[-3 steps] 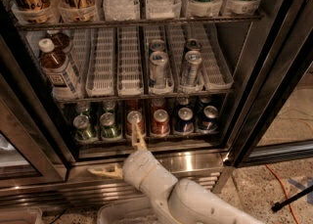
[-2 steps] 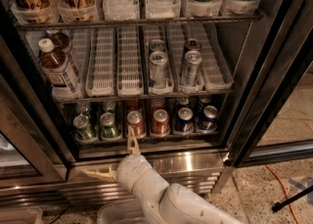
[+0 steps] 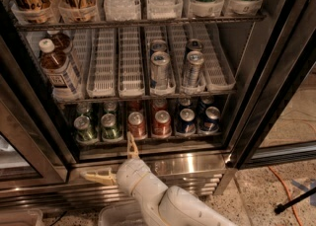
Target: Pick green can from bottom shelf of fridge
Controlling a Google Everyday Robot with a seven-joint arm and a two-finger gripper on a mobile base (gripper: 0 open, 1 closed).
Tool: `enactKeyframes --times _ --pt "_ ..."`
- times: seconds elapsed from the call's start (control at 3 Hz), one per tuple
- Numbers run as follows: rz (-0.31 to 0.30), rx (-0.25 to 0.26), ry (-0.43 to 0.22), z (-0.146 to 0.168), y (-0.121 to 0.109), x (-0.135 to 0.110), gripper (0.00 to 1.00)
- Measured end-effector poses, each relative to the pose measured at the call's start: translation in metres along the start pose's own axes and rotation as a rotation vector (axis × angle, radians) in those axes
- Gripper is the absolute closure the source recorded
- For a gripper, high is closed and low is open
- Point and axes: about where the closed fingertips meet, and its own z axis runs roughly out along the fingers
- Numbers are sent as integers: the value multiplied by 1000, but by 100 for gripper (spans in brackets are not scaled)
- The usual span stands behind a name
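My tool [image 3: 106,156] is hovering spread wide before the fridge's [image 3: 256,72] steel base, one finger [image 3: 131,146] reaching up to the bottom shelf [image 3: 148,140]. The nearest green can [image 3: 109,126] is standing there, second lane from the left, untouched.

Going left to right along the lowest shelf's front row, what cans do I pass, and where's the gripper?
A green can, second green can, red-brown can, second red-brown can, blue can, second blue can. The gripper hangs below the bottom shelf, fingers open.
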Motion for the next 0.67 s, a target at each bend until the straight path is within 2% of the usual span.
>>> enactKeyframes --times 0.67 --pt "-44 -44 18 25 11 20 0"
